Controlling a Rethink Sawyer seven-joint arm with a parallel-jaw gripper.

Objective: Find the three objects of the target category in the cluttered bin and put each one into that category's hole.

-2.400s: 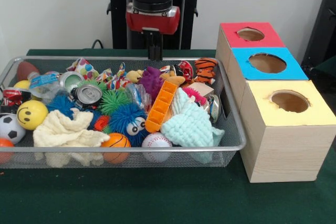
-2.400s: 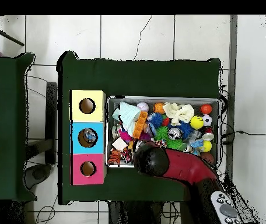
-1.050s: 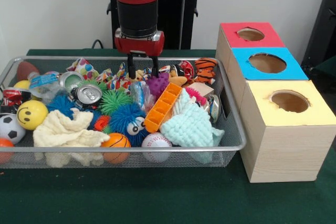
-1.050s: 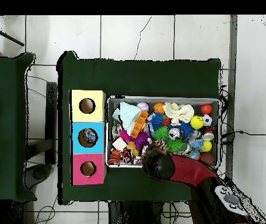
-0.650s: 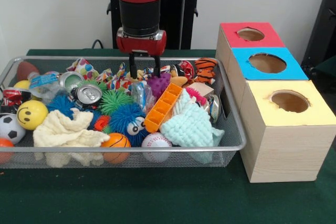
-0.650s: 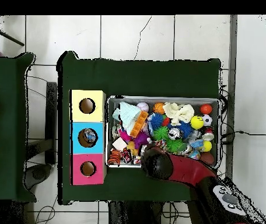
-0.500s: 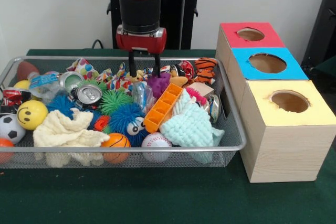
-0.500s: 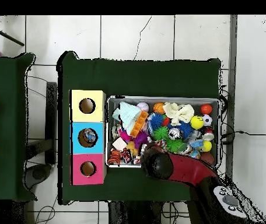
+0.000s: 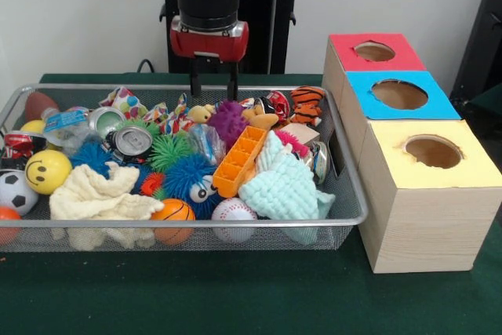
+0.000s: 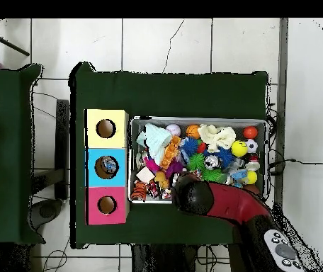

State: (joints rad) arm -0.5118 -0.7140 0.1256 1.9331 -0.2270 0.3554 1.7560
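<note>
The gripper [image 9: 212,81] was seen raised above the far side of the bin [image 9: 354,194], its two dark fingers spread apart with nothing held between them. Just below it, a purple spiky ball [image 9: 229,120] lay uncovered among the clutter. The bin was set on the green surface [image 9: 235,296], just beside the row of three wooden boxes. One see-through bottle with a blue label [image 9: 64,125] was found near the bin's left end in the front view, next to a crushed silver can [image 9: 132,140]. Another clear bottle [image 9: 209,142] lay near the middle, beside the orange tray [image 9: 241,160]. A third bottle could not be made out. The hole [image 9: 374,51] in the red-topped box, farthest from the front camera, was seen open
</note>
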